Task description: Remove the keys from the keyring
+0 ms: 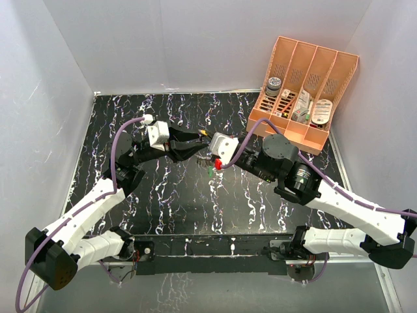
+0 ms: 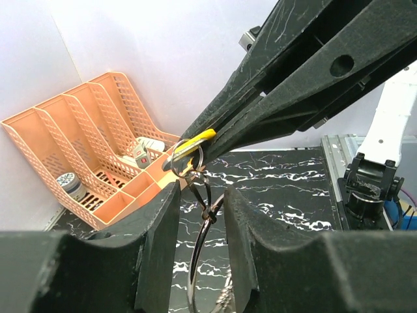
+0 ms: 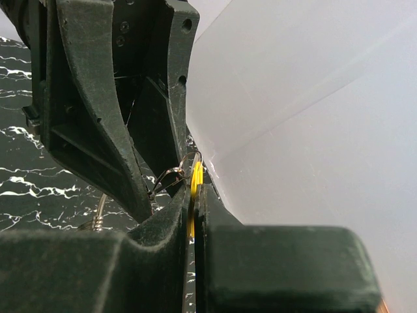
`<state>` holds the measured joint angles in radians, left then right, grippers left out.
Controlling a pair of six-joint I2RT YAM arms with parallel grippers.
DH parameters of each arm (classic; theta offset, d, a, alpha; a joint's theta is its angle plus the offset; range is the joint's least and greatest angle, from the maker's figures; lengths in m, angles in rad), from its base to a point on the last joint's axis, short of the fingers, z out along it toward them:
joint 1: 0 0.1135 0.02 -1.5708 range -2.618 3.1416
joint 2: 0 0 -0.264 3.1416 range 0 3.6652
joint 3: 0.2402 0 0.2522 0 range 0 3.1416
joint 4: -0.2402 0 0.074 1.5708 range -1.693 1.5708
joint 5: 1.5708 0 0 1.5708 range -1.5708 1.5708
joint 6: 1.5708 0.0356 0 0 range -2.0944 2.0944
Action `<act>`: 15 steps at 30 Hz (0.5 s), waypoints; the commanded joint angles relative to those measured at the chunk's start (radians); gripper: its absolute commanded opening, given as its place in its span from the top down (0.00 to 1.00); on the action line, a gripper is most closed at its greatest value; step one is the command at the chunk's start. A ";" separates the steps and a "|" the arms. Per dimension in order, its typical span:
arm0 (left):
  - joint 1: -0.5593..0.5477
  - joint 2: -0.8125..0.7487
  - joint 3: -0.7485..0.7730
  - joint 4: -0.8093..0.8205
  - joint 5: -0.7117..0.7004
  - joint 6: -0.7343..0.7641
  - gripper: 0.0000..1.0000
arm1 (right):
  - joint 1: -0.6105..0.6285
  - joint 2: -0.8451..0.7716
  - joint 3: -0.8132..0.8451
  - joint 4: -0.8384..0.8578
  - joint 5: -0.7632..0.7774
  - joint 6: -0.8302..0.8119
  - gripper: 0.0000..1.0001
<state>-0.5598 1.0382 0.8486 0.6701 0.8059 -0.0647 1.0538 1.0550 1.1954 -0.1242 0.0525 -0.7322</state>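
Keyring (image 2: 193, 274) hangs well off walls (image 1: 195, 39): right gripper (image 3: 193, 195) pinches yellow key (image 2: 195, 142), left gripper (image 2: 202, 192) straddles ring, hold unclear.

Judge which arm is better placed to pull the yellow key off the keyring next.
Right, probably: the right pincer is shut on the yellow key, while the left pincer merely straddles the keyring, steadying it at best.

Half-seen ring and key
At the left wrist the keyring (image 2: 206, 210) ran off the bottom edge, and I couldn't tell whether the left gripper (image 2: 202, 190) pinched it; the yellow key (image 2: 197, 138) showed only a sliver inside the right gripper (image 3: 194, 195) (from above, both were too small to read).
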 commanded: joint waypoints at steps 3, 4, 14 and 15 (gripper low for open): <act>0.002 0.016 -0.009 0.106 0.018 -0.053 0.70 | 0.001 -0.020 0.006 0.106 0.012 -0.007 1.00; 0.002 0.016 -0.010 0.106 0.018 -0.053 0.71 | 0.002 -0.017 0.005 0.106 0.013 -0.007 1.00; 0.001 -0.001 -0.039 0.071 0.001 -0.030 0.73 | 0.002 -0.014 0.006 0.118 0.015 -0.009 1.00; 0.002 -0.002 -0.040 0.066 -0.002 -0.027 0.73 | 0.002 -0.014 0.007 0.117 0.015 -0.010 1.00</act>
<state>-0.5598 1.0588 0.8181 0.7238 0.8070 -0.1043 1.0538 1.0550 1.1946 -0.1032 0.0540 -0.7326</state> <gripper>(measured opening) 0.269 0.021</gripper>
